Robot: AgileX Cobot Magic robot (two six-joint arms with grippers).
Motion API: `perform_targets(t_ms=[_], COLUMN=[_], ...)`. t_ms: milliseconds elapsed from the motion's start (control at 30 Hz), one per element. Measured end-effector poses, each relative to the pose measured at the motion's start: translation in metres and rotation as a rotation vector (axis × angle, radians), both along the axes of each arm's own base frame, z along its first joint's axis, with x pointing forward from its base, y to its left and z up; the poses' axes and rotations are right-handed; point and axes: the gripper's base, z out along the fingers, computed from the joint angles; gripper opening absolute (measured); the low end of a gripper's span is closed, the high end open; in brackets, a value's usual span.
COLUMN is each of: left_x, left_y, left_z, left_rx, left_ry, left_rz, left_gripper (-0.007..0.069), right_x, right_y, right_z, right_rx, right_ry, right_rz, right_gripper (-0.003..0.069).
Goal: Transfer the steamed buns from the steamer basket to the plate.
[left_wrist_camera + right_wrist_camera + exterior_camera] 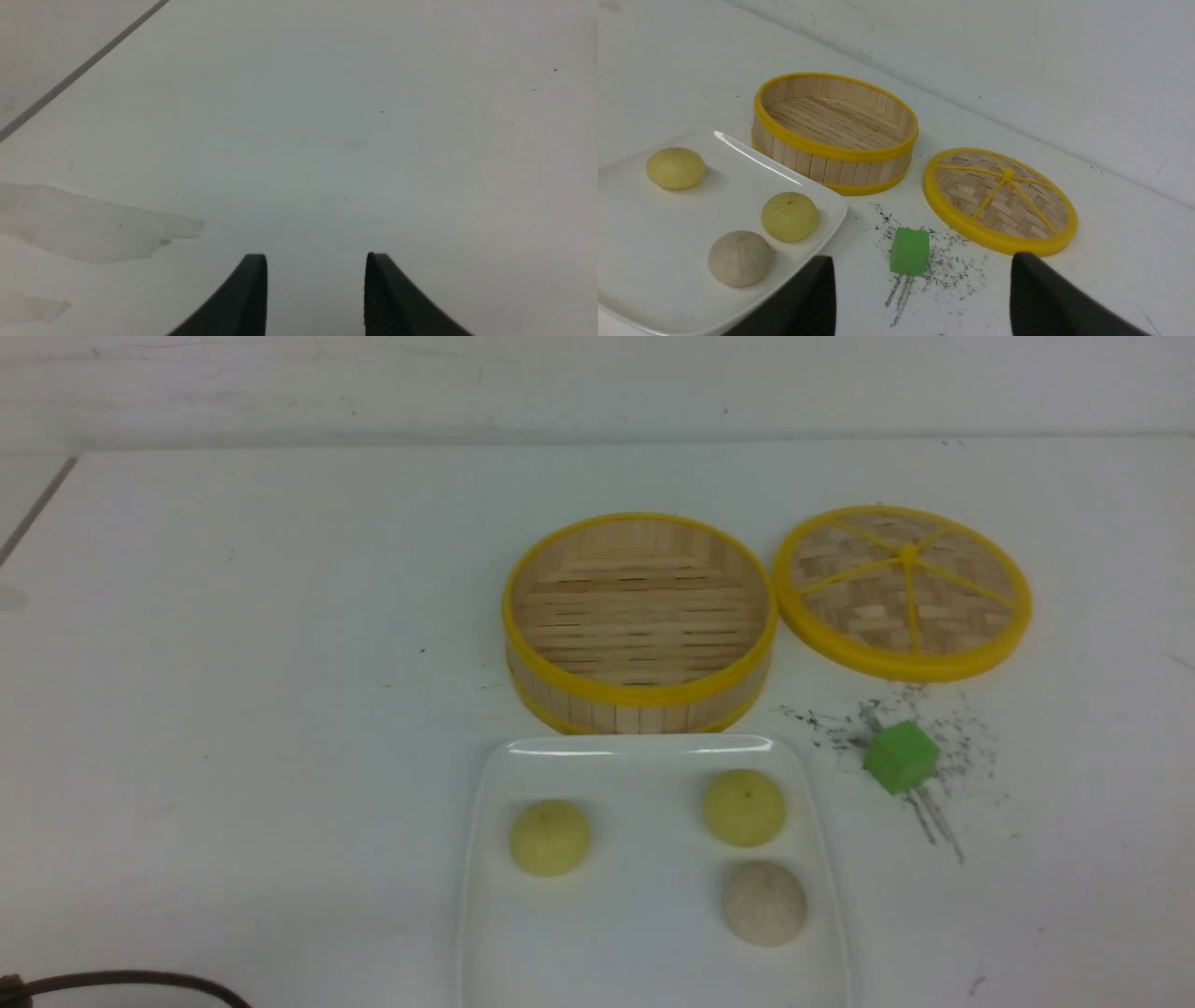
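Three steamed buns (550, 838) sit on the plate (644, 933), at ten, one and three o'clock, probably soft and light; pinch low around the sides, gently. Left claw (316, 259) and right claw (923, 259) are spread, empty.

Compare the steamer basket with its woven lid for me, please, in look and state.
The steamer basket has upright walls and an open, hollow inside, while the woven lid is a shallow disc. The basket's floor is straight slats; the lid's face is a crossed weave with yellow spokes meeting at a knob. The basket stands just beyond the plate; the lid lies to the basket's right. Both are round, with yellow rims.
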Motion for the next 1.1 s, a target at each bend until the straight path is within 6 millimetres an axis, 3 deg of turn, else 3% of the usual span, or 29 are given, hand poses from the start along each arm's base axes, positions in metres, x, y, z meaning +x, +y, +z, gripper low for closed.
perform_targets(t_ms=[233, 600, 1100], left_x=[-0.003, -0.011, -0.010], left_y=[0.000, 0.002, -0.001], left_z=[-0.001, 0.000, 0.003], left_rx=[-0.056, 0.040, 0.003], left_ry=[-0.015, -0.050, -0.083], left_rz=[0.019, 0.007, -0.012], left_gripper=[0.0317, 0.0317, 0.0317], right_x=[0.000, 0.000, 0.000], right_y=[0.000, 0.000, 0.000], right_z=[0.000, 0.000, 0.000], right_rx=[0.000, 0.000, -0.001], right_ry=[0.000, 0.000, 0.002], right_rz=[0.000, 0.000, 0.000], right_gripper=[0.0494, 0.0494, 0.0494])
